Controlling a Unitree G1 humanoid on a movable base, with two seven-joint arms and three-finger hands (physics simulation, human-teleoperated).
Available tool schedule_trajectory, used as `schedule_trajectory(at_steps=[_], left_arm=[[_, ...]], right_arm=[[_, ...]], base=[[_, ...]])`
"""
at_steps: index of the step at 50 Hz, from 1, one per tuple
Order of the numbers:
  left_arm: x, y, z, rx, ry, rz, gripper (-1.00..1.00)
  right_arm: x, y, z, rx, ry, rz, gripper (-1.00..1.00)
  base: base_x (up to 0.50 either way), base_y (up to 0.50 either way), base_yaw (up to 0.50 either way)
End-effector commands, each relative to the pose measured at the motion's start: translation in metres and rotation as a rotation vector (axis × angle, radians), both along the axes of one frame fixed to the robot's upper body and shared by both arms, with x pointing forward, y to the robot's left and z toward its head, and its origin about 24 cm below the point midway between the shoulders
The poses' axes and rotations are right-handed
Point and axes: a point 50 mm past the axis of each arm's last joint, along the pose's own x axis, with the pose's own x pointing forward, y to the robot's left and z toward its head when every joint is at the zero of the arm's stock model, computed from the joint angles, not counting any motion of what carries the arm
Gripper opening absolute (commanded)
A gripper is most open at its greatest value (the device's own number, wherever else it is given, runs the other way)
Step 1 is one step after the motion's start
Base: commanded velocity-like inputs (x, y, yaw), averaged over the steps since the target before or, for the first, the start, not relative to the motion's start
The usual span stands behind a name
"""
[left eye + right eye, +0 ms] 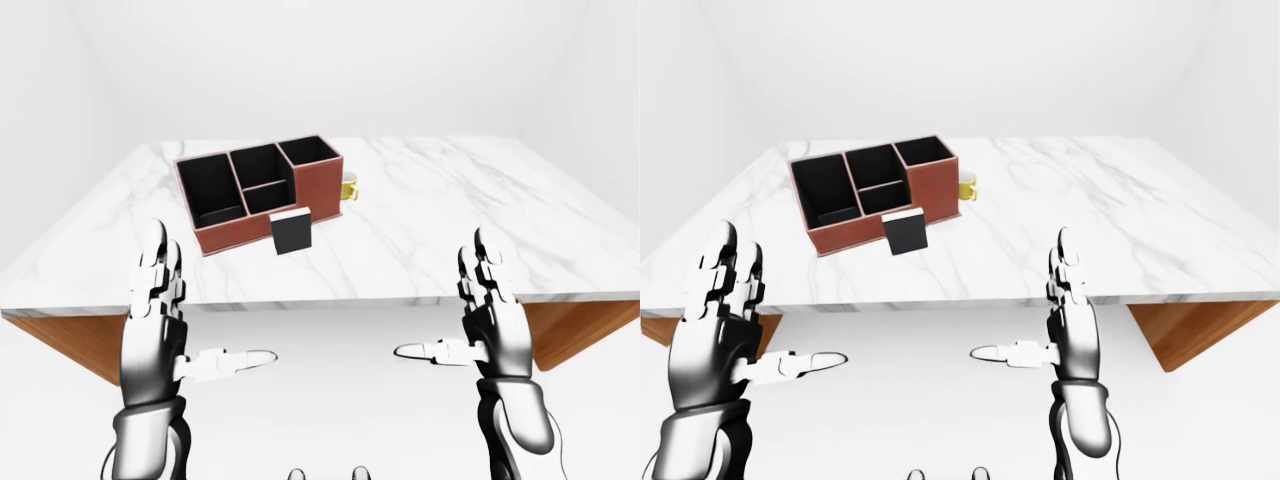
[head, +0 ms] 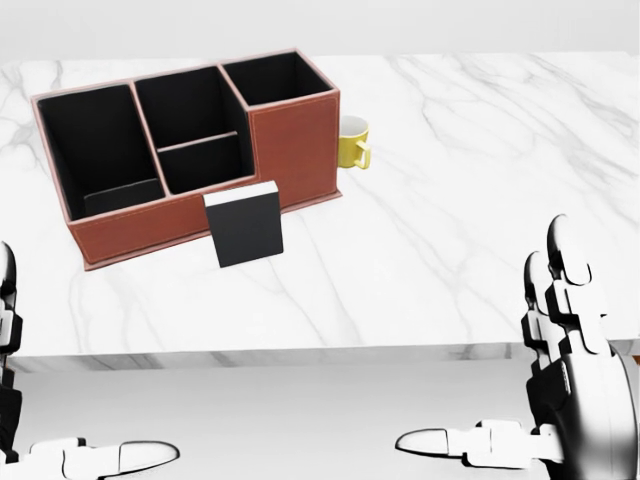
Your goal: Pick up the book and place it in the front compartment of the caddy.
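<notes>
A black book (image 2: 246,228) with a white top edge stands upright on the marble table, just in front of the near wall of the brown leather caddy (image 2: 295,140). The caddy has several black-lined compartments. My left hand (image 1: 165,310) is open, raised below the table's near edge at the left. My right hand (image 1: 480,305) is open, raised below the near edge at the right. Both hands are empty and well short of the book.
A yellow mug (image 2: 352,142) stands on the table (image 2: 470,200) just right of the caddy, partly hidden by it. The marble table has wooden sides (image 1: 575,330). White walls surround it.
</notes>
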Motion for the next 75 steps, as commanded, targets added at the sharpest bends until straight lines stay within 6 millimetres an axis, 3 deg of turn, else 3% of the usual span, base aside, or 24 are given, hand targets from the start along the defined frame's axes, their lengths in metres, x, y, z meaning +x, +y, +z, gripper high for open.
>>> schedule_trajectory(at_steps=[1, 30, 75], left_arm=[[-0.004, -0.005, 0.006, 0.055, -0.016, -0.004, 1.0], [-0.005, -0.002, 0.005, 0.023, -0.011, -0.015, 1.0], [-0.008, -0.001, 0.004, 0.023, -0.001, -0.009, 1.0]], right_arm=[[0.003, 0.001, 0.0, 0.004, -0.003, 0.008, 1.0], [0.003, 0.006, 0.008, -0.008, -0.04, 0.027, 1.0], [0.003, 0.009, 0.005, -0.013, -0.027, 0.036, 1.0]], base=[[0.5, -0.18, 0.0], [0.5, -0.18, 0.0], [0.5, 0.0, 0.0]])
